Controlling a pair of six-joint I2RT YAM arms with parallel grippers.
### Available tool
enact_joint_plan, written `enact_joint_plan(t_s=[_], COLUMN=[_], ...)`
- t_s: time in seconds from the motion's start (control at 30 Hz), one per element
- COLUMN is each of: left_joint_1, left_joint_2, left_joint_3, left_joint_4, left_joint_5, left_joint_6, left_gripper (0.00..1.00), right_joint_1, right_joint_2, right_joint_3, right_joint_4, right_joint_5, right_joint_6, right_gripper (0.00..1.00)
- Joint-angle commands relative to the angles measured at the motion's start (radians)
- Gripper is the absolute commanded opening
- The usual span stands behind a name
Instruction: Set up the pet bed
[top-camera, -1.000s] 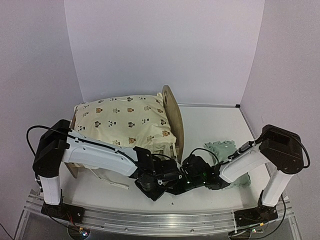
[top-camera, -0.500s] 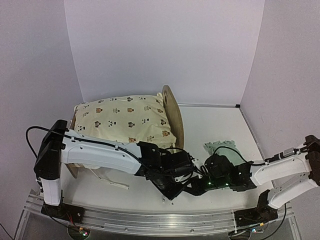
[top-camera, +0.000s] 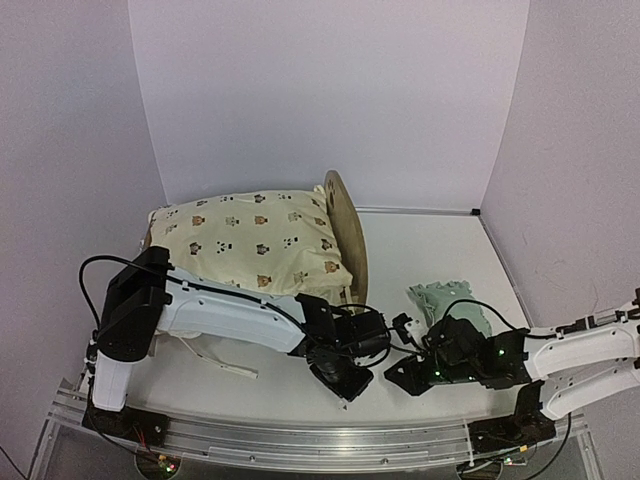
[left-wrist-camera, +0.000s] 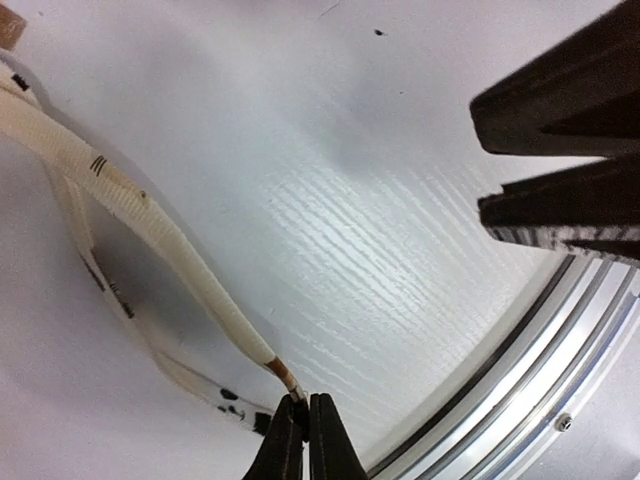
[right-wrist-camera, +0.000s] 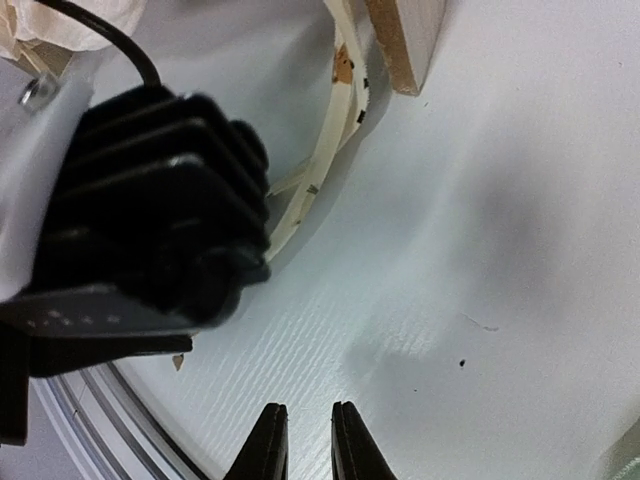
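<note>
The pet bed stands at the back left, its arched wooden headboard upright. The cream bear-print cushion lies on it. My left gripper is low over the table in front of the bed. In the left wrist view it is shut on the brown-tipped end of a cream cushion tie. My right gripper is just right of it, jaws a narrow gap apart and empty. The small mint green pillow lies behind the right arm.
A second cushion tie trails on the table in front of the bed. A wooden bed leg and looped ties are beside the left gripper's black body. The metal rail runs along the near edge.
My right gripper has drawn away to the right from the left gripper and risen a little. My left gripper has shifted right and stays shut on the tie end.
</note>
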Motion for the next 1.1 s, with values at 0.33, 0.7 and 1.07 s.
enact_joint_plan(t_s=[0.33, 0.7, 1.07], left_joint_1=[-0.003, -0.003, -0.004], left_joint_2=[-0.121, -0.297, -0.386], left_joint_3=[-0.162, -0.187, -0.297], left_joint_4=[0.206, -0.011, 0.223], left_joint_5=[0.152, -0.110, 0.175], left_joint_6=[0.011, -0.111, -0.054], left_gripper=[0.93, 0.99, 0.80], right_joint_1=[0.003, 0.000, -0.006], right_joint_2=[-0.027, 0.032, 0.151], right_joint_3=[0.038, 0.147, 0.236], right_joint_4=[-0.034, -0.042, -0.025], right_joint_5=[0.150, 0.179, 0.163], right_joint_6=[-0.051, -0.121, -0.137], right_gripper=[0.24, 0.30, 0.31])
